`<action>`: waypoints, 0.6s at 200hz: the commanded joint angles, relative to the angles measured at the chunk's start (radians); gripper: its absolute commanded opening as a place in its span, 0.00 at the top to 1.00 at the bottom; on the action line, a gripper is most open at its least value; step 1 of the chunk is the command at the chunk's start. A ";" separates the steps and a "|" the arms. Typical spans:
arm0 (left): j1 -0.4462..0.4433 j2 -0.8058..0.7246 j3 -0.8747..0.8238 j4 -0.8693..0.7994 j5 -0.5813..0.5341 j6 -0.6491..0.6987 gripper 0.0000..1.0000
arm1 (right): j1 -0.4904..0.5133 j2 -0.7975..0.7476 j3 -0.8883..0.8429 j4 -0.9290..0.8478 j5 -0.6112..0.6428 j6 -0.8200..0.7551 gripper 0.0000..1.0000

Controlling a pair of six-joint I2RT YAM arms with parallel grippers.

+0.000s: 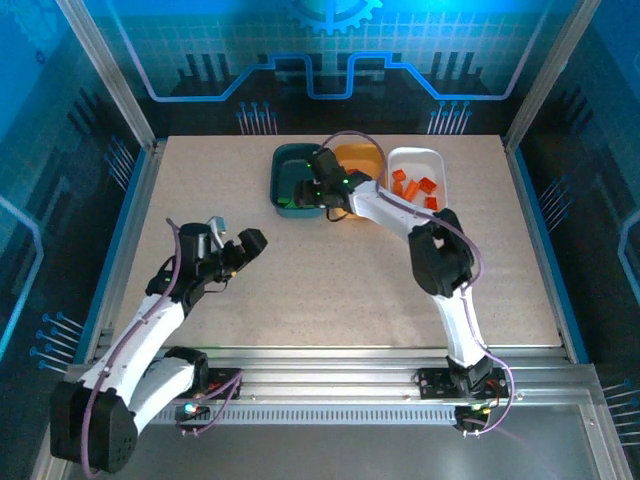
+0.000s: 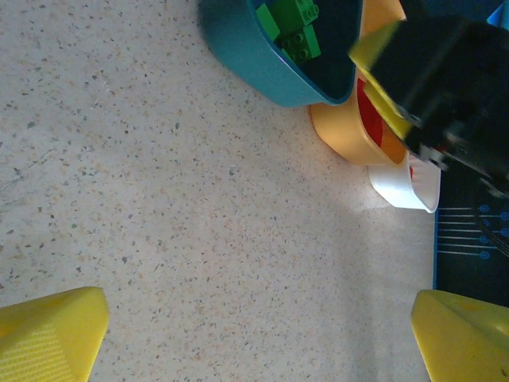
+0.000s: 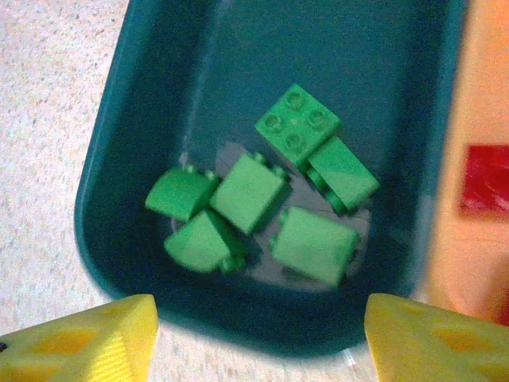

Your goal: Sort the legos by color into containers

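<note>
Green plastic lego bricks (image 3: 248, 193), six of them counted in the right wrist view, are scattered on the floor of the dark teal rounded plastic tray (image 1: 280, 182). This tray is set at the far edge of the speckled beige table (image 1: 330, 300), leftmost of three trays placed side by side.

The right gripper (image 3: 261, 338) is held above the near end of the teal tray, and the green bricks are seen just beyond its yellow fingertips (image 3: 87, 338). Its jaws are parted and nothing is held between them.

Just beside the teal tray, to its right, the orange plastic tray (image 1: 362, 156) is placed, and a red brick (image 3: 485, 179) is seen inside it. Farther right, the white plastic tray (image 1: 425, 160) is loaded with orange-red bricks (image 1: 413, 186).

The left gripper (image 1: 243, 244) is poised over bare table at the near left, well apart from all three trays. Its jaws are spread wide and are empty.
</note>
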 commanded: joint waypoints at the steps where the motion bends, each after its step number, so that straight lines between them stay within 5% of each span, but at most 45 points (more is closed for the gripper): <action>1: 0.005 -0.034 0.037 -0.094 -0.055 0.053 0.01 | -0.003 -0.279 -0.181 0.092 0.008 -0.061 0.29; 37: -0.012 -0.129 0.108 -0.190 -0.293 0.062 0.01 | 0.052 -0.715 -0.558 0.261 0.001 -0.260 0.22; 43: -0.014 -0.146 0.100 -0.169 -0.319 0.051 0.01 | 0.071 -0.768 -0.598 0.265 0.024 -0.280 0.02; 51: -0.017 -0.169 0.081 -0.123 -0.357 0.044 0.01 | 0.091 -0.822 -0.653 0.283 0.057 -0.281 0.00; 68: -0.020 -0.193 0.051 -0.078 -0.451 -0.005 0.01 | 0.101 -0.840 -0.738 0.323 0.289 -0.309 0.00; 78: -0.021 -0.191 0.041 -0.073 -0.504 -0.030 0.01 | 0.090 -0.801 -0.702 0.189 0.495 -0.225 0.00; 98: -0.020 -0.180 -0.019 0.056 -0.558 0.063 0.01 | 0.048 -0.747 -0.656 0.095 0.473 -0.323 0.00; 120: -0.020 -0.172 -0.106 0.239 -0.652 0.258 0.01 | 0.038 -0.838 -0.762 0.291 0.397 -0.412 0.00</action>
